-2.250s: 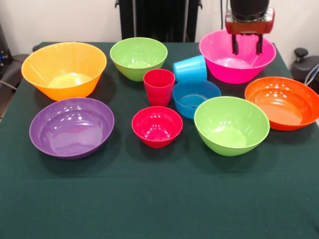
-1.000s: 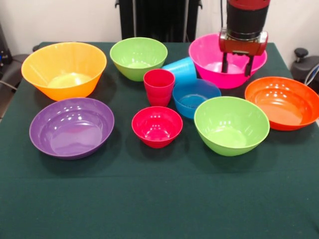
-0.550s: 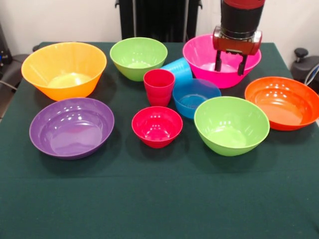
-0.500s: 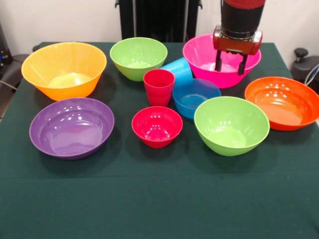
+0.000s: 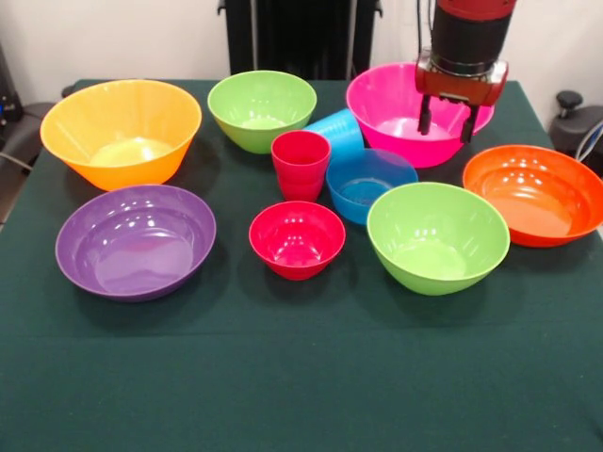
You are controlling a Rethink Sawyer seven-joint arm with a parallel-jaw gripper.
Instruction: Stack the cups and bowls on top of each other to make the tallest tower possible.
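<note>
Hanging over the glossy pink plastic bowl point(image 5: 407, 121) near the tabletop's point(image 5: 283, 377) far right corner, the claw point(image 5: 444, 122) has its fingers spread and empty. A sky-blue ribbed plastic cup point(image 5: 337, 132) lies tilted beside that bowl, behind the upright red ribbed cup point(image 5: 301, 164) and small blue bowl point(image 5: 369, 185).

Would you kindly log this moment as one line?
gripper: open, empty, over pink bowl | sky-blue cup: tipped beside it | tower: not built
</note>
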